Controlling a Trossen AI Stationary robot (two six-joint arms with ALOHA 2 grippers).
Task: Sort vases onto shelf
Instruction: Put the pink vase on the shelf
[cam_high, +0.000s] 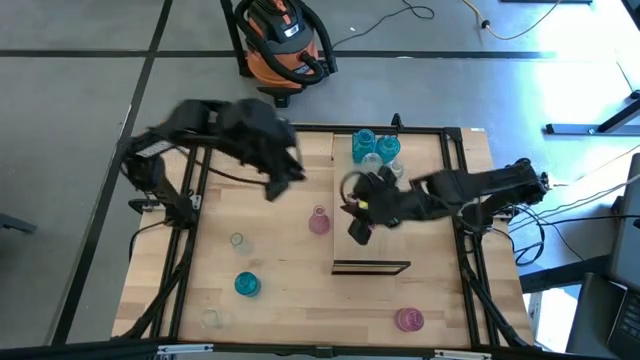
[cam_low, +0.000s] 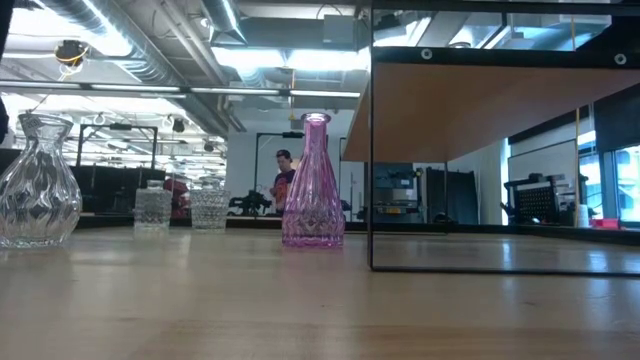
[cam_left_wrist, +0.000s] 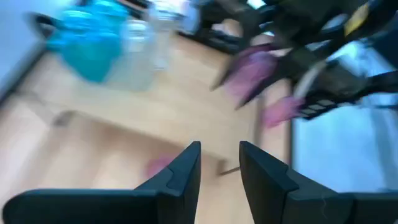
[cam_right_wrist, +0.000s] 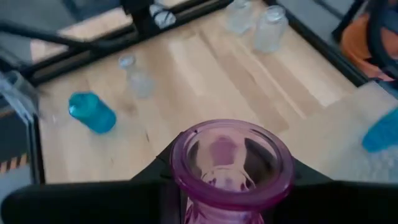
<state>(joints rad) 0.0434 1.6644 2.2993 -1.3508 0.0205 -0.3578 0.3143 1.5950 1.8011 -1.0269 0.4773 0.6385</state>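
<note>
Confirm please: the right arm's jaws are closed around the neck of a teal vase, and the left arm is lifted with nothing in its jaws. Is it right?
Only the colour is wrong. In the right wrist view, the right gripper holds a pink vase by its neck, not a teal one. The left gripper is indeed empty, raised above the table.

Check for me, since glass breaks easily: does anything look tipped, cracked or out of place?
Nothing stands out. The pink vase and clear vases on the table stand upright and whole; the right claw grips a second pink vase upright by its neck.
</note>
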